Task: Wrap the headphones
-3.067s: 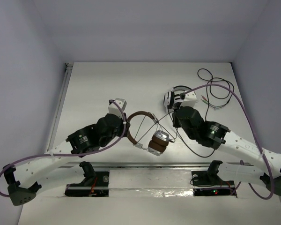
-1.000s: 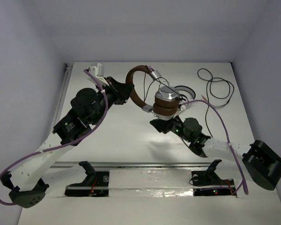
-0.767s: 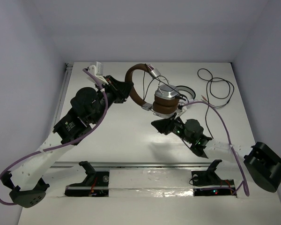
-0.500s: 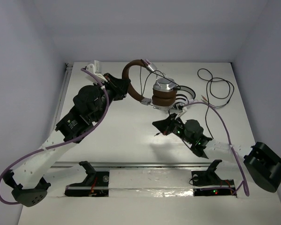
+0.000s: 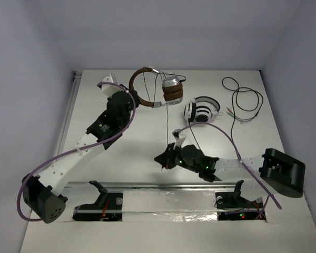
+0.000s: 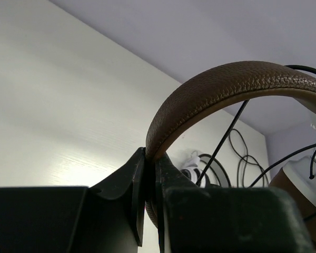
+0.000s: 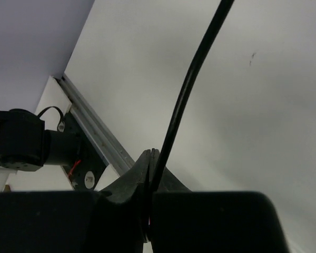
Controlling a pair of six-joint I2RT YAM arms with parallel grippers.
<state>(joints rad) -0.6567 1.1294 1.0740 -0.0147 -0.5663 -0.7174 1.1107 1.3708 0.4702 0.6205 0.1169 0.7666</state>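
The left gripper (image 6: pixel 150 158) is clamped on the brown headband of the headphones (image 5: pixel 170 89) and holds them up over the far part of the table (image 5: pixel 139 153), with the earcups dangling. The right gripper (image 7: pixel 150 161) is pinched tight on the thin black cable (image 7: pixel 189 89), low near the front edge, so the cable stretches between the two. To my eye some winding is done: I see strands crossing and looping around the band by the cups, so only the rest is left.
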